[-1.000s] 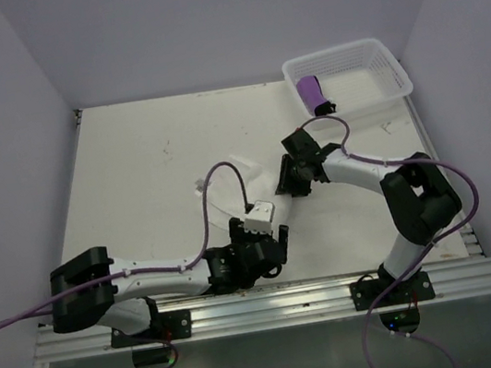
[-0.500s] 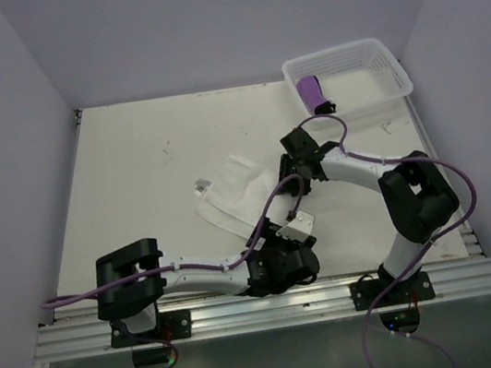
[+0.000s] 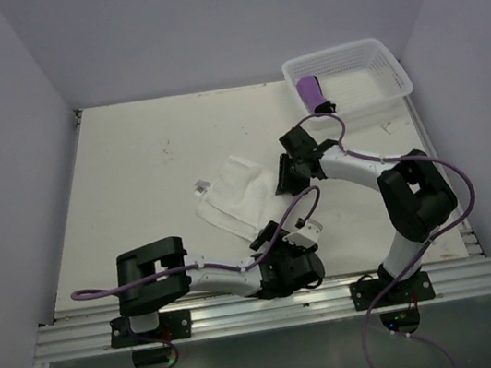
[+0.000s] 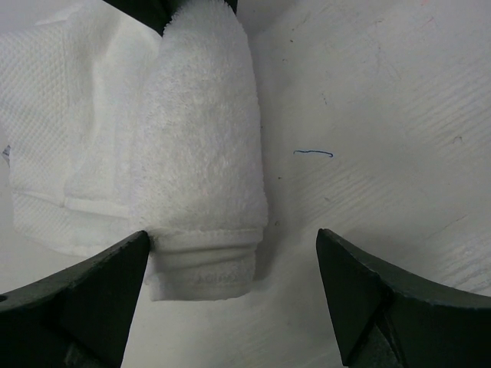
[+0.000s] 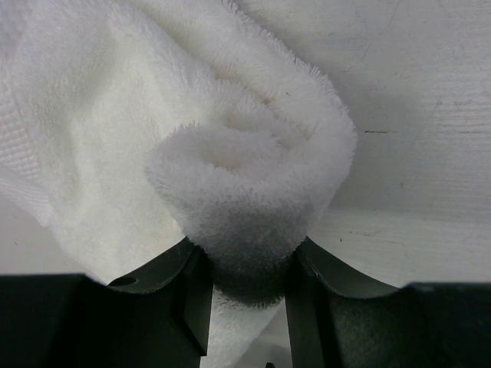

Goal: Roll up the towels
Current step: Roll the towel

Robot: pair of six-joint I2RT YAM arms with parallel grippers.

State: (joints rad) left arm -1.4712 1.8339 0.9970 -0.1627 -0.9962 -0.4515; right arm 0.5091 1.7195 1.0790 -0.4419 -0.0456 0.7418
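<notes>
Towels: two in view, a white towel (image 3: pixel 233 195) at mid-desk and a purple towel (image 3: pixel 312 91) rolled up inside the basket (image 3: pixel 366 57) at the far right corner.
White towel: right-hand part wound into a thick tube, the rest lying flat in layers to the left of it.
Right gripper (image 5: pixel 244 284): closed partway on the far end of the tube, the spiral of terry pinched between both fingers, likely to keep the coil from springing loose.
Left gripper (image 4: pixel 232 245): spread wide and holding nothing, low at the near end of the tube, that end close to one finger and apart from the other; seemingly lined up to take it.
Desk (image 3: pixel 130 165): white top, a small blue mark near the tube.
Step in hand: probably winding up the flat remainder, the far end held still while the left gripper comes down to the near end.
Risk: near end loose, so prone to unwinding or skewing if driven from one end only.
</notes>
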